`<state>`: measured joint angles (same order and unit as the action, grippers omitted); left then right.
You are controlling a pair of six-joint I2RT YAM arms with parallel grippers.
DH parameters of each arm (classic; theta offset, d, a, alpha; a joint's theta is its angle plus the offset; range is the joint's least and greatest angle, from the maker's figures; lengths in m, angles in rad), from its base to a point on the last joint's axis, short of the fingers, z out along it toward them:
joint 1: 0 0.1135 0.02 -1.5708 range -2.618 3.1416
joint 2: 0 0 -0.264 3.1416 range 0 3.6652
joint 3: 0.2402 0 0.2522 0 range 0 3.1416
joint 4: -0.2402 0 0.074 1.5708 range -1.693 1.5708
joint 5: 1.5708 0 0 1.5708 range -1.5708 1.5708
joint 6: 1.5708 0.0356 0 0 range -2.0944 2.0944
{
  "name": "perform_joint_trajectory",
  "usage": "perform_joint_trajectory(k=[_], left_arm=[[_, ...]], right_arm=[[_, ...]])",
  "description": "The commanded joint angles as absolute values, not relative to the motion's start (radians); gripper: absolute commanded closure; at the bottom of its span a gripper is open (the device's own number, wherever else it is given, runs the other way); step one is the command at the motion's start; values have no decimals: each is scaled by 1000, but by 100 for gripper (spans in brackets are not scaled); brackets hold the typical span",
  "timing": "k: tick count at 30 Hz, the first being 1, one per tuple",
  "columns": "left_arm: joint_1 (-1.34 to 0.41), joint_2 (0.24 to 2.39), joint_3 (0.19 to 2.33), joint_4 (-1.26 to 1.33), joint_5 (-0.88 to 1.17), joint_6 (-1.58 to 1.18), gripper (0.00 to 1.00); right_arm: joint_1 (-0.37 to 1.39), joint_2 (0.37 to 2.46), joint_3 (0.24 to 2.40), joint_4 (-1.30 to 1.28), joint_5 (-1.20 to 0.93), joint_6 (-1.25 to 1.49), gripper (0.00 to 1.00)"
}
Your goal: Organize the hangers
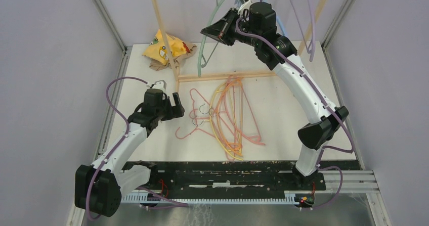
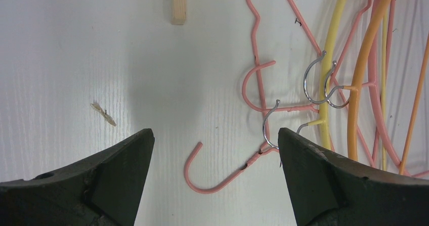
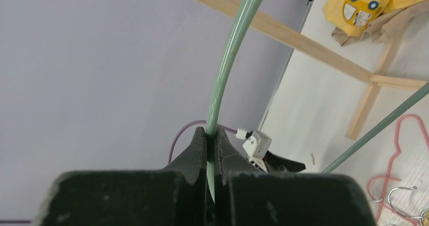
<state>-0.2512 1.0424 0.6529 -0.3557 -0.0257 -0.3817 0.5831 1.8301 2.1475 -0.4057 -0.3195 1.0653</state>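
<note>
Right arm is up high at the back, and the right gripper (image 1: 218,30) is clamped hard on the pale green hanger (image 1: 204,48). On the right wrist view both fingers (image 3: 195,150) pinch that thin green rod, which rises out of the top of the shot. The hanger is held in the air over the far end of the table (image 1: 283,120), in front of the wooden rack frame (image 1: 227,76). A lavender hanger (image 1: 309,24) dangles at the far right, beside one of the frame's slanted uprights.

Down low, the left gripper (image 1: 177,104) sits over the table with its jaws spread wide and nothing in them. On the left wrist view the curled hook of a pink hanger (image 2: 210,188) lies flat on the table under that gap. Just to its right lies the pile of hangers (image 1: 230,112), pink, yellow and orange overlapping, with silver metal hooks (image 2: 313,79) tangled among them.

Back left, a crumpled yellow cloth (image 1: 164,46) shows a cartoon bus print and a small white tag (image 3: 360,17), its lettering too small to read
</note>
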Motion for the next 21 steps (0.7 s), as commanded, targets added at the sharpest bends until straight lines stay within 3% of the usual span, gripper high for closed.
perform_joint_trajectory(k=[1,12,21], left_arm=[[-256,1042,654,-304,-29,-387,1],[-256,1037,650,-311,-31,-386,1],[-256,1033,652,-320,-39,-383,1]], right_arm=[[608,1732,2144,-390,-373,1014,99],[629,1755,2176,-396,-521,990,99],[606,1731,2152,-472,-424,912,99]])
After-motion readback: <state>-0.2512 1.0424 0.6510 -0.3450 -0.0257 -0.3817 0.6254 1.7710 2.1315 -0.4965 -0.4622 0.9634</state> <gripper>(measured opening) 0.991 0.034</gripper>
